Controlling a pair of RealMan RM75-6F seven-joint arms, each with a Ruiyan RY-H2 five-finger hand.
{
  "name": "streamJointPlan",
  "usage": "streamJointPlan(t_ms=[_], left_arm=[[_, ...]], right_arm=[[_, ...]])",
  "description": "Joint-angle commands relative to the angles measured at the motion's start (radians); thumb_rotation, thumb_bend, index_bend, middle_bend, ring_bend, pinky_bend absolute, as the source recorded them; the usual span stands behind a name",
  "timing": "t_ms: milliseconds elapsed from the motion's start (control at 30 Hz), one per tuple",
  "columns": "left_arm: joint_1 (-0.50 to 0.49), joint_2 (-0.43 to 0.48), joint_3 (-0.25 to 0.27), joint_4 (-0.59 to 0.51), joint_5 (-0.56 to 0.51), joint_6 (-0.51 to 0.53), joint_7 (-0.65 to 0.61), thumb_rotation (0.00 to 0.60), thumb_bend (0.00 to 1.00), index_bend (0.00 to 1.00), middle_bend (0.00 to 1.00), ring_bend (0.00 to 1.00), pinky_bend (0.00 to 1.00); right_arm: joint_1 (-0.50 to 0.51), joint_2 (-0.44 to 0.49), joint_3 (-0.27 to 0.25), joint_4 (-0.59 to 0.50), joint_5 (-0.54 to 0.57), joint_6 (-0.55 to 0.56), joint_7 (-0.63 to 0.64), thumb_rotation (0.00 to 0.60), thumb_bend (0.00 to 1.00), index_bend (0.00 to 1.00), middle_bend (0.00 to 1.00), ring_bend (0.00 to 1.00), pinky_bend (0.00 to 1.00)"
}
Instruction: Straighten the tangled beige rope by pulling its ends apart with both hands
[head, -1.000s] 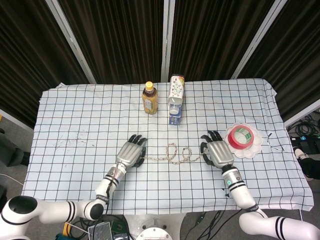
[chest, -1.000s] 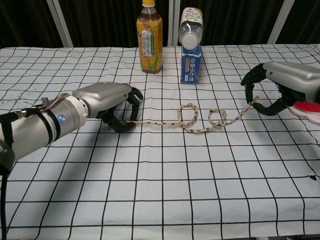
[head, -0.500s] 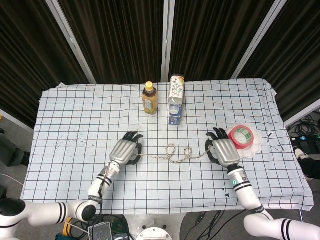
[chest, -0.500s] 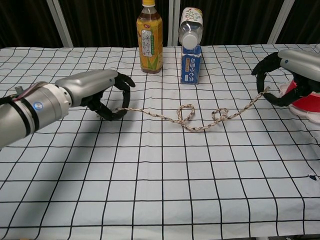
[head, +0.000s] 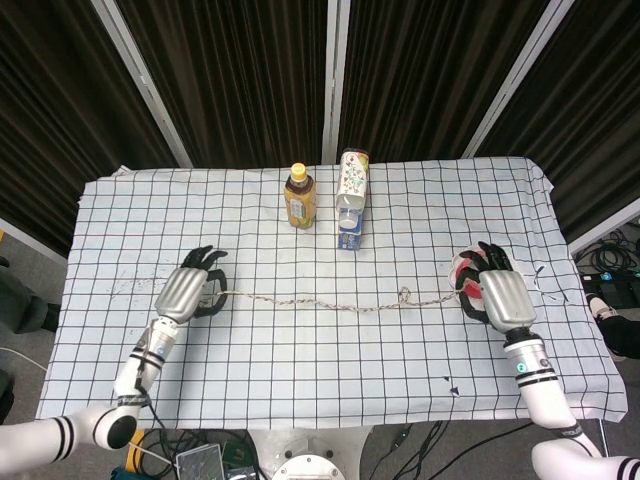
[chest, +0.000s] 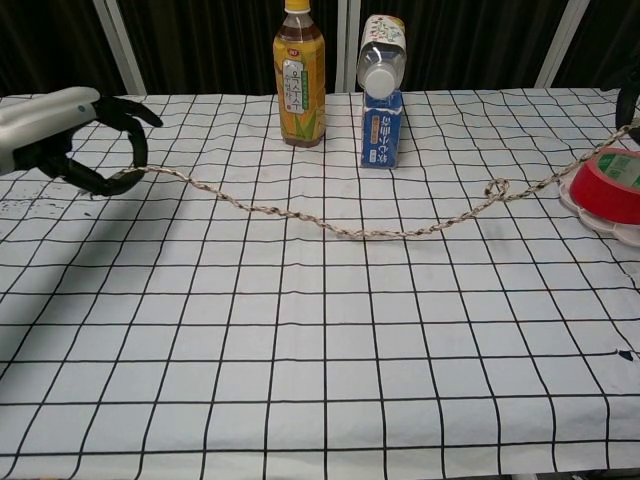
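Both ends pinched: my left hand (head: 188, 292) and right hand (head: 500, 296) each grip an end of the beige rope (head: 320, 303), w/ arms wide to draw it taut across the table (head: 150, 210). One small loop (head: 405, 295) remains nr the right, beside the tape roll (chest: 612, 182), so I judge more pull's needed.

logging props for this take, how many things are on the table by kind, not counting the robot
bottles: 1, tea bottle
bottle on carton: 1 each
rope: 1
tape roll: 1
plate: 1
total: 6
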Motion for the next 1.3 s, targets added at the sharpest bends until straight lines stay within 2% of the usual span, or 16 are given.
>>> streamJointPlan(t_ms=[33, 300, 633, 1300], left_arm=[[0.034, 0.024, 0.023, 0.025, 0.034, 0.019, -0.044, 0.600, 0.49, 0.58, 0.12, 0.00, 0.00], [0.079, 0.024, 0.059, 0.072, 0.097, 0.044, -0.097, 0.600, 0.49, 0.58, 0.12, 0.00, 0.00], [0.104, 0.003, 0.063, 0.145, 0.104, 0.025, -0.132, 0.600, 0.49, 0.58, 0.12, 0.00, 0.00], [0.142, -0.076, 0.089, 0.297, 0.149, -0.005, -0.179, 0.600, 0.48, 0.58, 0.12, 0.00, 0.00]], right_arm=[[-0.020, 0.029, -0.008, -0.006, -0.007, -0.004, 0.034, 0.600, 0.54, 0.61, 0.19, 0.00, 0.00], [-0.055, 0.050, -0.033, 0.028, -0.017, -0.019, 0.099, 0.600, 0.54, 0.61, 0.19, 0.00, 0.00], [-0.080, 0.022, -0.050, 0.111, -0.009, -0.035, 0.123, 0.600, 0.55, 0.61, 0.19, 0.00, 0.00], [-0.095, -0.136, -0.094, 0.283, -0.086, -0.045, 0.094, 0.600, 0.55, 0.61, 0.18, 0.00, 0.00]])
